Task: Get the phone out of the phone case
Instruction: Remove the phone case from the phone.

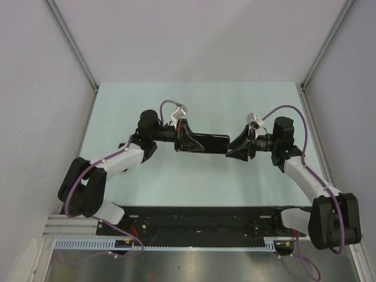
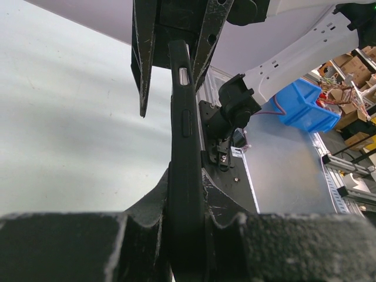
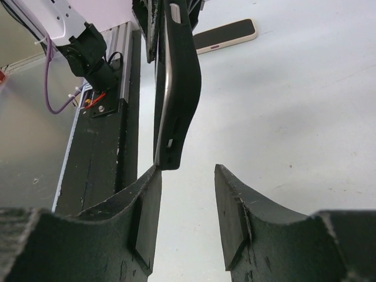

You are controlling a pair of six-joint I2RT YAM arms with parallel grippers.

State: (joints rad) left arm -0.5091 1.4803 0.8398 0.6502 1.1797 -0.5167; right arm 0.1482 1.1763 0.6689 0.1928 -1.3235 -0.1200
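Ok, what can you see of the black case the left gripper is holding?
The black case looks matte and rubbery, with raised side buttons and a small slot on its edge. The left gripper is shut on one end, holding it edge-on above the table. Its free end bends slightly and reaches the open right gripper, almost touching it. A grey strip lines its rim.

Pale tbl (image 1: 176,188) — phone (image 3: 226,35) flat

Colours: matte black rubbery phone case (image 1: 202,143); pale mint-green table top (image 1: 194,106); white arm links (image 1: 308,179) with purple cables (image 1: 288,108); blue plastic bin (image 2: 308,108).
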